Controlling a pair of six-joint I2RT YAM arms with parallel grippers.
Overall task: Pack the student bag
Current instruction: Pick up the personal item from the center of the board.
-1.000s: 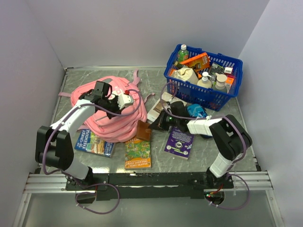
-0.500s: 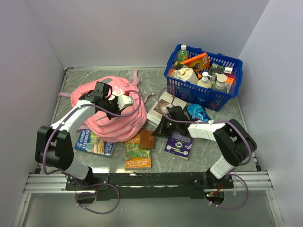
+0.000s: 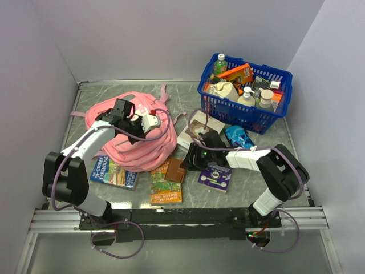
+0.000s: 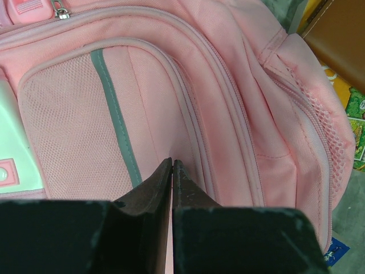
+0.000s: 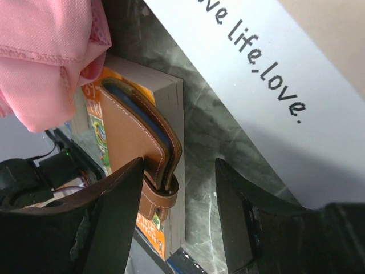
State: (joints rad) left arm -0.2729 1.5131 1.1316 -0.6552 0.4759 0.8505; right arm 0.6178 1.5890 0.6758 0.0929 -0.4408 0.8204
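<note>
The student bag, soft and pink, lies at the left of the table. My left gripper rests on top of it. In the left wrist view its fingertips are shut on nothing, at the bag's mesh pocket. My right gripper stands open just right of the bag's lower edge. A brown wallet lies on an orange book, close against my right gripper's left finger, with its clasp end in the gap. The wallet is free of both fingers.
A blue basket full of bottles and boxes stands at the back right. A white book, a purple book, a blue packet, the orange book and a blue book lie around the bag.
My right gripper has opened around the clasp end of the brown wallet, which lies on the orange book beside the bag. The left arm has not moved.
</note>
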